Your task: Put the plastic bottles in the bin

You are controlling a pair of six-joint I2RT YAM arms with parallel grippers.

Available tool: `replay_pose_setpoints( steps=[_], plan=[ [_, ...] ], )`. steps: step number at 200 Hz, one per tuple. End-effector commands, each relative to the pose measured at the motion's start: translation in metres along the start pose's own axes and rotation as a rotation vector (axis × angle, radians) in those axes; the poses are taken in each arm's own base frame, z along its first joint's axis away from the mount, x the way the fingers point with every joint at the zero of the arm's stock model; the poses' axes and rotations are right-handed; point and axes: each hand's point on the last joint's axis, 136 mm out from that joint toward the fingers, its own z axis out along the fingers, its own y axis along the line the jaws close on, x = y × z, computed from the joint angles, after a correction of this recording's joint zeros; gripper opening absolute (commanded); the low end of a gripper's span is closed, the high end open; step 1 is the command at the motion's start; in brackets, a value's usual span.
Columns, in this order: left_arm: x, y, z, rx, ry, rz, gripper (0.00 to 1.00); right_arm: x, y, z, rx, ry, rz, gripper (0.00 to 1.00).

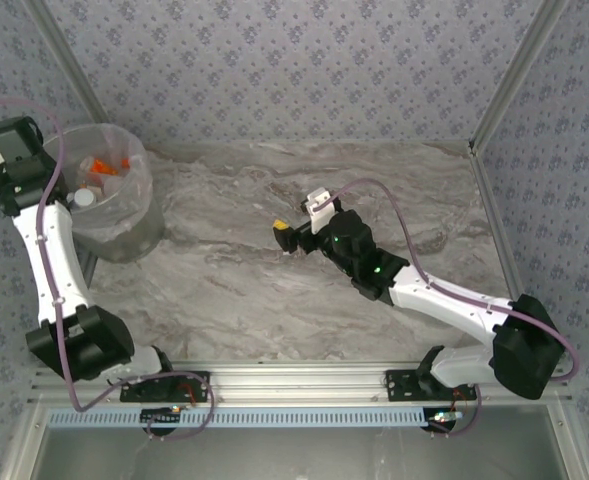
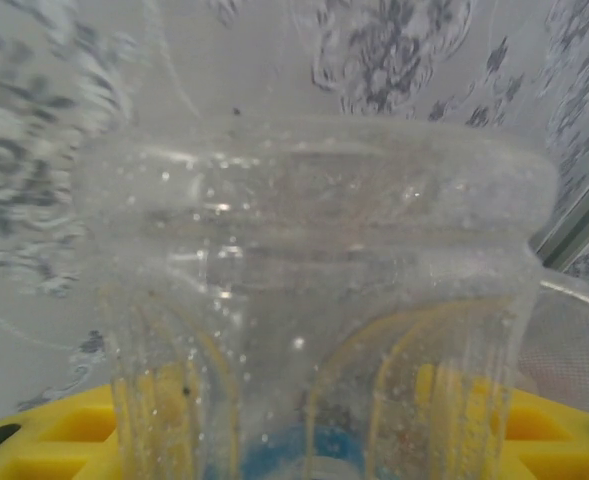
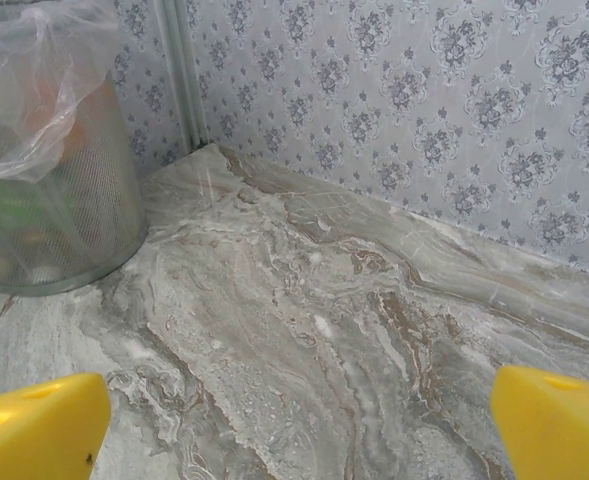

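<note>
Plastic bottle (image 2: 314, 300) clamped in left fingers (image 2: 59, 435) beside the bin (image 1: 124, 235).

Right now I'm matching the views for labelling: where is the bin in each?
Top external: bin, far left.
Left wrist: probably the meshed curve at the right edge, behind the clear bottle.
Right wrist: upper left corner.
Shared landmark: the patterned wallpaper.

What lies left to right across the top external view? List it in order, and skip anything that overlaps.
left arm's wrist → bin → right gripper → right arm's shoulder joint
</note>
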Motion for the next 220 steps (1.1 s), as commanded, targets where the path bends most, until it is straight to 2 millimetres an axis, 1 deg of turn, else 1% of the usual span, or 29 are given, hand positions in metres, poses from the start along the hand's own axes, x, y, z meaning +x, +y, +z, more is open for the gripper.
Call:
replay_pose_setpoints(
  steps=[1, 30, 36, 40, 43, 50, 70, 80, 93, 118, 136, 145, 154, 158, 163, 170, 185, 200, 209, 212, 220],
  plan=[
    [-0.004, -0.006, 0.008, -0.002, 0.013, 0.015, 0.46, -0.015, 0.004, 0.002, -0.017, -0.026, 0.025, 1.00],
    [0.022, -0.017, 0.030, 0.004, 0.124, 0.015, 0.50, -0.016, 0.007, 0.001, -0.026, -0.024, 0.030, 1.00],
    [0.026, -0.019, 0.033, 0.006, 0.148, 0.014, 0.52, -0.016, 0.007, 0.000, -0.028, -0.021, 0.029, 1.00],
    [0.026, -0.021, 0.034, 0.010, 0.154, 0.007, 0.55, -0.016, 0.007, 0.000, -0.028, -0.019, 0.028, 1.00],
    [0.031, -0.020, 0.034, 0.008, 0.180, 0.011, 0.57, -0.016, 0.008, 0.000, -0.029, -0.018, 0.028, 1.00],
    [0.035, -0.024, 0.034, 0.025, 0.208, 0.007, 0.62, -0.016, 0.007, -0.001, -0.028, -0.018, 0.028, 1.00],
    [0.034, -0.038, 0.026, 0.087, 0.245, -0.009, 0.77, -0.015, 0.006, -0.002, -0.019, -0.015, 0.026, 1.00],
    [0.031, -0.048, 0.017, 0.127, 0.244, -0.007, 0.83, -0.014, 0.005, -0.002, -0.014, -0.014, 0.024, 1.00],
    [0.028, -0.061, 0.004, 0.163, 0.232, 0.010, 0.89, -0.014, 0.005, -0.002, -0.012, -0.014, 0.022, 1.00],
    [0.022, -0.084, -0.024, 0.250, 0.208, 0.008, 0.95, -0.016, 0.003, -0.003, -0.006, -0.018, 0.020, 1.00],
    [0.024, -0.109, -0.050, 0.366, 0.198, 0.015, 0.96, -0.015, 0.000, -0.003, 0.009, -0.015, 0.014, 1.00],
    [0.024, -0.124, -0.069, 0.435, 0.178, 0.035, 0.99, -0.014, -0.002, -0.004, 0.017, -0.014, 0.006, 1.00],
    [0.026, -0.138, -0.089, 0.500, 0.150, 0.060, 0.99, -0.013, -0.004, -0.005, 0.025, -0.011, 0.000, 1.00],
    [0.030, -0.143, -0.098, 0.527, 0.148, 0.080, 0.99, -0.013, -0.006, -0.006, 0.032, -0.011, -0.001, 1.00],
    [0.029, -0.153, -0.110, 0.568, 0.120, 0.086, 0.99, -0.014, -0.007, -0.007, 0.038, -0.011, -0.004, 1.00],
    [0.032, -0.160, -0.127, 0.619, 0.103, 0.104, 0.99, -0.014, -0.011, -0.008, 0.054, -0.011, -0.007, 1.00],
    [0.045, -0.179, -0.162, 0.750, 0.073, 0.140, 0.99, -0.014, -0.024, -0.012, 0.110, -0.012, 0.000, 1.00],
    [0.062, -0.194, -0.196, 0.908, 0.046, 0.163, 0.99, -0.011, -0.043, -0.017, 0.190, -0.001, 0.009, 1.00],
    [0.073, -0.199, -0.209, 0.971, 0.022, 0.179, 0.99, -0.009, -0.055, -0.021, 0.239, 0.007, 0.010, 1.00],
    [0.076, -0.199, -0.212, 0.980, 0.012, 0.180, 1.00, -0.007, -0.060, -0.023, 0.256, 0.011, 0.009, 1.00],
    [0.091, -0.200, -0.212, 0.995, 0.004, 0.203, 1.00, -0.004, -0.073, -0.028, 0.302, 0.019, 0.014, 1.00]
  ],
)
